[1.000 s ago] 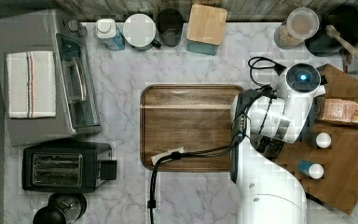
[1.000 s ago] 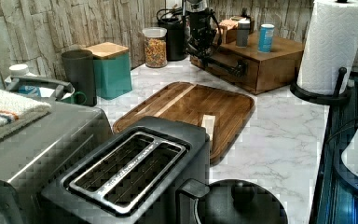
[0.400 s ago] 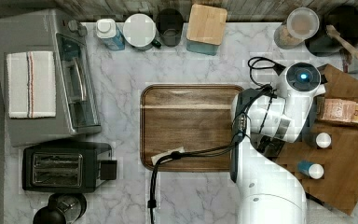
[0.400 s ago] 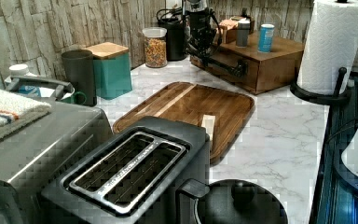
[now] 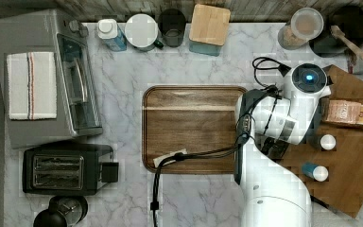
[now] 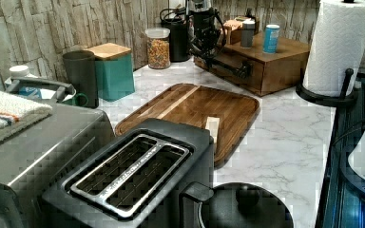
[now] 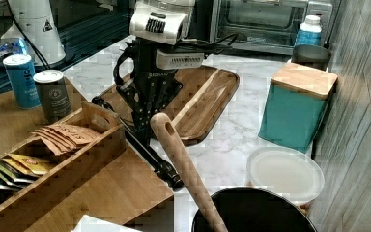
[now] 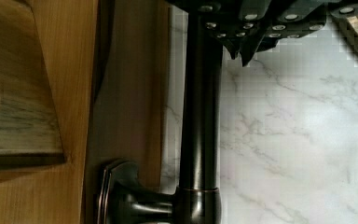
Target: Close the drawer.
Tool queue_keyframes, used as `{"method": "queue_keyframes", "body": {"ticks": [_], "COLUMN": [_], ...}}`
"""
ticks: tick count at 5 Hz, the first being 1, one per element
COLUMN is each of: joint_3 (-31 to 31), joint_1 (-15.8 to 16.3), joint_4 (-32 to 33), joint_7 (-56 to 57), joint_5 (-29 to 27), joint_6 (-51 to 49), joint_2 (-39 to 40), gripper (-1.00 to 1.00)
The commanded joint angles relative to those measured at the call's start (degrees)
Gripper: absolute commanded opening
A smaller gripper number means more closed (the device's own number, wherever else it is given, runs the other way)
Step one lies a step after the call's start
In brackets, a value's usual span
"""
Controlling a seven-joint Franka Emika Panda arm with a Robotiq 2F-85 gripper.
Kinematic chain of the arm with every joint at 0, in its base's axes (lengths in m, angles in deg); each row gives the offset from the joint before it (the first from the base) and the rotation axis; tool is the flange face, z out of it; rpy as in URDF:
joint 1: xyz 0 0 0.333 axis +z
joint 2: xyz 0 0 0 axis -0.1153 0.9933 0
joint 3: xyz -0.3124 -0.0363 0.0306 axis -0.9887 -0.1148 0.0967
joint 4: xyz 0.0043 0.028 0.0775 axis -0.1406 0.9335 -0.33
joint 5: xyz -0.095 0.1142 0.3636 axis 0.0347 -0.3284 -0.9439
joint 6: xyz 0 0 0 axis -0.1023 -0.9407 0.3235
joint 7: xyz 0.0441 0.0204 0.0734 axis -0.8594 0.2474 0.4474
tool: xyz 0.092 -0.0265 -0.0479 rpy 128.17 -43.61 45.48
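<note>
The drawer's wooden front (image 8: pixel 130 93) lies almost flush with its cabinet (image 6: pixel 285 71), with a thin dark gap beside it in the wrist view. A dark metal bar handle (image 8: pixel 200 116) runs along that front and also shows as the handle (image 6: pixel 233 71) and the handle (image 7: pixel 149 152). My gripper (image 8: pixel 242 55) is shut, its fingertips together against the counter side of the bar. The gripper (image 6: pixel 212 53) hangs at the cabinet's front, and the gripper (image 7: pixel 145 126) stands over the bar. In the top view the arm (image 5: pixel 307 80) hides the drawer front.
A rounded wooden tray (image 5: pixel 194 127) lies on the marble counter just before the cabinet. Two bottles (image 5: pixel 319 172) and a tea box (image 5: pixel 354 113) sit on the cabinet top. A paper towel roll (image 6: pixel 342 42), teal canister (image 7: pixel 294 106) and wooden spoon (image 7: pixel 183 169) stand nearby.
</note>
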Motion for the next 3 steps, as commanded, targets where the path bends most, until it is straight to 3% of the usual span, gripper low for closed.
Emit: {"method": "queue_keyframes", "body": {"ticks": [1,3], "joint_3": [-9.17,-9.24], "joint_1": [-9.1,-9.04], "joint_4": [-4.6,-4.6], "joint_7": [2.37,2.4], "joint_5": [1.25,1.21], "joint_6": [-1.76,-1.76], "joint_2": [-0.47,-0.47], "gripper": [-1.0,-1.0]}}
